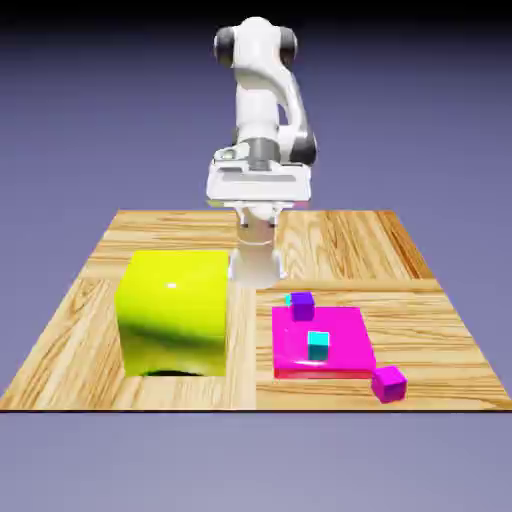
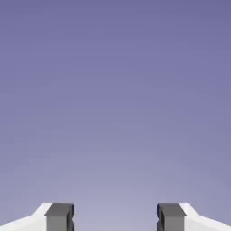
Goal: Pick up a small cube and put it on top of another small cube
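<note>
Magenta cube (image 1: 389,384) sits beside the slab (image 1: 347,325), yellow-green block (image 1: 174,312) well apart.

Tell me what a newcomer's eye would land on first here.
Probably the big glossy yellow-green block, on the wooden table toward the exterior view's left. Next comes the flat, bright magenta slab to its right, with a tiny cyan cube on it. Behind them, the white robot arm rises at the table's middle.
</note>
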`<state>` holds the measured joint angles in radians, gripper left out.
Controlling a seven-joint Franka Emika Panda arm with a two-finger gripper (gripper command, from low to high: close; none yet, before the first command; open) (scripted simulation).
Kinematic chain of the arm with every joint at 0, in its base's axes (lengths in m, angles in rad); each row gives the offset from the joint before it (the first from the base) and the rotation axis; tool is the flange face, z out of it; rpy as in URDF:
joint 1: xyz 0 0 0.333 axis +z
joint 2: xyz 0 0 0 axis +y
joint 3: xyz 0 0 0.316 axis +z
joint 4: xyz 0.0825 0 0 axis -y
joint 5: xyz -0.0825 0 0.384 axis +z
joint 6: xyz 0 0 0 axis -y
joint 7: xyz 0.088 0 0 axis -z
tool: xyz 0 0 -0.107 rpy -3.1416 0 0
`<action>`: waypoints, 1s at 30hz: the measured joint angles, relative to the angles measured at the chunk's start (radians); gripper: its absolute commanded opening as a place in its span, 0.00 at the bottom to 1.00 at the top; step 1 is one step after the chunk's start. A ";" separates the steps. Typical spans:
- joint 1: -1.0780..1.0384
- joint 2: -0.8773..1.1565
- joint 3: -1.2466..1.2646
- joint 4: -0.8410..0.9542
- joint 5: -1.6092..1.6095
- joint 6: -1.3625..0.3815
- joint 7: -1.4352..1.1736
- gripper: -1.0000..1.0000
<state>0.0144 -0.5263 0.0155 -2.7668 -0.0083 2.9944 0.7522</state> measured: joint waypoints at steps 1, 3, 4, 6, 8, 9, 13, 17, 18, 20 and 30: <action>0.002 0.036 0.013 0.036 -0.007 -0.035 0.009 0.50; 0.006 0.109 0.039 0.107 -0.021 -0.106 0.028 0.50; 0.008 0.145 0.051 0.143 -0.028 -0.141 0.037 0.50; 0.012 0.217 0.077 0.215 -0.041 -0.212 0.055 0.50; 0.016 0.290 0.103 0.286 -0.055 -0.282 0.074 0.50; 0.018 0.326 0.116 0.322 -0.062 -0.318 0.083 0.50; 0.030 0.471 0.167 0.465 -0.090 -0.459 0.120 0.50; 0.037 0.616 0.219 0.609 -0.117 -0.600 0.157 0.50; 0.037 0.652 0.232 0.644 -0.124 -0.635 0.166 0.50; 0.040 0.725 0.257 0.716 -0.138 -0.706 0.185 0.50; 0.060 1.087 0.386 1.074 -0.207 -1.059 0.277 0.50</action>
<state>0.0740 0.5610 0.4014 -1.6929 -0.2156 1.9355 1.0291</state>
